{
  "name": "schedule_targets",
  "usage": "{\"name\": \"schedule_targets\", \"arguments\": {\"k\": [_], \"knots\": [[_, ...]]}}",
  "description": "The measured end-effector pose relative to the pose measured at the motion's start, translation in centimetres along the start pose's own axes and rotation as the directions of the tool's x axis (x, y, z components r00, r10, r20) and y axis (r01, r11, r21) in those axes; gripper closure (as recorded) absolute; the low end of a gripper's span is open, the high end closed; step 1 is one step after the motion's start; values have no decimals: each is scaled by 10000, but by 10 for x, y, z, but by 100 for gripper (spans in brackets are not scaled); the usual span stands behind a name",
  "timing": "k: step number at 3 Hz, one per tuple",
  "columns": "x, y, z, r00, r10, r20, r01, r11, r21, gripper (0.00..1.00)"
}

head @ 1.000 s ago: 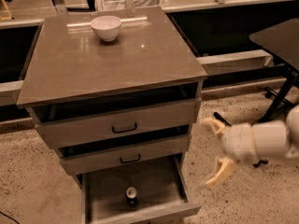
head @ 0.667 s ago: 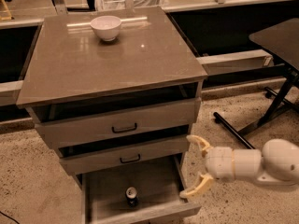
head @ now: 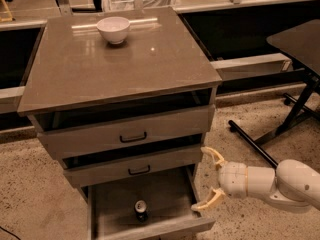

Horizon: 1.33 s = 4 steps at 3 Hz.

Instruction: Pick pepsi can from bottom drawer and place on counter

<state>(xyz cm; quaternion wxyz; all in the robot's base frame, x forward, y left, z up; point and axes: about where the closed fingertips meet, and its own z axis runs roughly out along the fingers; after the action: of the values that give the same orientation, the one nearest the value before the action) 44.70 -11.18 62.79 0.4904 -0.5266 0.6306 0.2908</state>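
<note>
The pepsi can (head: 141, 210) stands upright in the open bottom drawer (head: 170, 204), near its middle; its silver top shows. My gripper (head: 207, 179) is at the drawer's right edge, fingers spread wide and empty, one fingertip (head: 206, 150) up by the middle drawer, the other low over the drawer's right rim. It is to the right of the can, about a hand's width away. The counter (head: 115, 64) is the glossy grey-brown top of the cabinet above.
A white bowl (head: 113, 29) sits at the back of the counter. Two upper drawers with black handles (head: 133, 137) are slightly ajar. A dark table (head: 299, 41) with black legs stands at the right. The floor is speckled.
My gripper and arm have moved down, from just right of the cabinet to the bottom drawer's right edge. The can has not moved.
</note>
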Motion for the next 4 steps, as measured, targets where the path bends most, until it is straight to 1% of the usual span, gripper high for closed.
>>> {"name": "schedule_targets", "arguments": {"k": [1,2,3,4], "knots": [[17,-1,27,9994,306,156,-303,9994,-176,0],[87,13,117,9928,1100,-463,-1135,9902,-814,0],[135,16,179,9832,1343,-1240,-1451,9860,-822,0],[137,17,191,9825,1300,-1330,-1416,9866,-814,0]]}}
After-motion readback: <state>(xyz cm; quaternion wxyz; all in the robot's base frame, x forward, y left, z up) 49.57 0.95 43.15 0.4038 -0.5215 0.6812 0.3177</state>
